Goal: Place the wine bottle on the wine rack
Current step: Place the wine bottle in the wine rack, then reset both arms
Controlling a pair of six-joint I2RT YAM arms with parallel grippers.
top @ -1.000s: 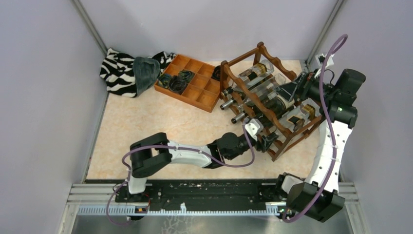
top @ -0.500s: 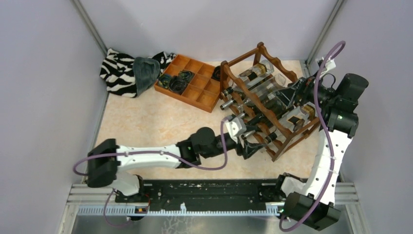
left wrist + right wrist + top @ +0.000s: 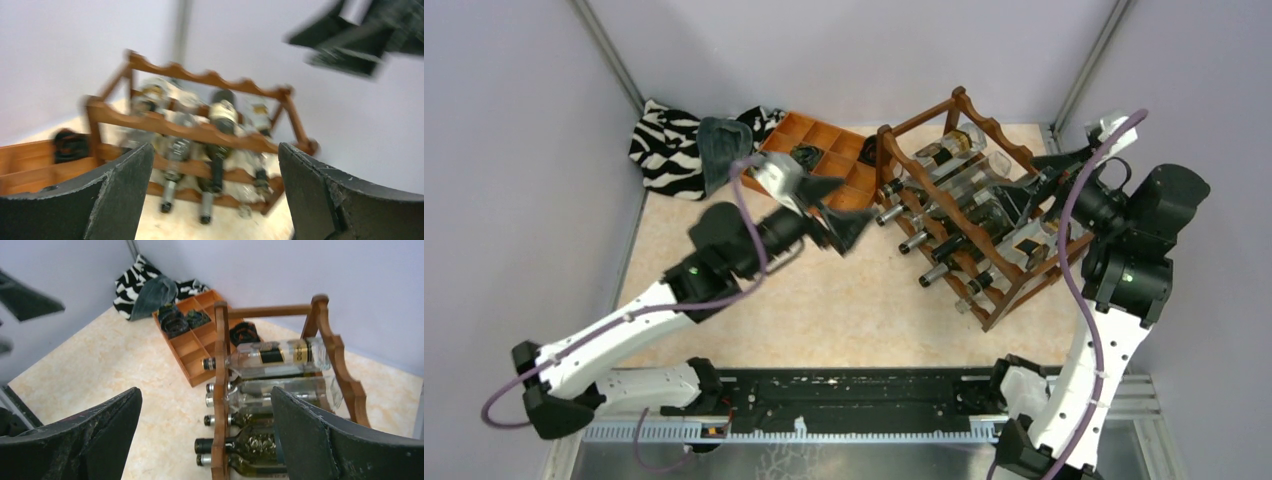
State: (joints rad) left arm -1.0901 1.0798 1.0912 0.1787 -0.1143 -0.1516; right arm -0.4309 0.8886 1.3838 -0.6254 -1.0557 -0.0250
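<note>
The wine rack (image 3: 1009, 285), a reddish-brown frame with scalloped rails, stands at the right of the table and holds several wine bottles lying on their sides, necks pointing left. The lowest front wine bottle (image 3: 969, 288) rests in the rack with nothing gripping it. My left gripper (image 3: 832, 212) hangs open and empty in the air, left of the rack and well apart from it. The blurred left wrist view shows the rack (image 3: 200, 132) ahead between the wide fingers. My right gripper (image 3: 1042, 180) hovers open above the rack's far side, looking down on the bottles (image 3: 275, 355).
An orange-brown compartment tray (image 3: 824, 200) with dark items lies behind the left gripper. A zebra-striped cloth (image 3: 664, 145) with a grey cloth on it fills the back left corner. Purple walls close in the table on three sides.
The left gripper opened, left the rack's near lower end and swung up and to the left. The right arm rose a little above the rack, still open.
</note>
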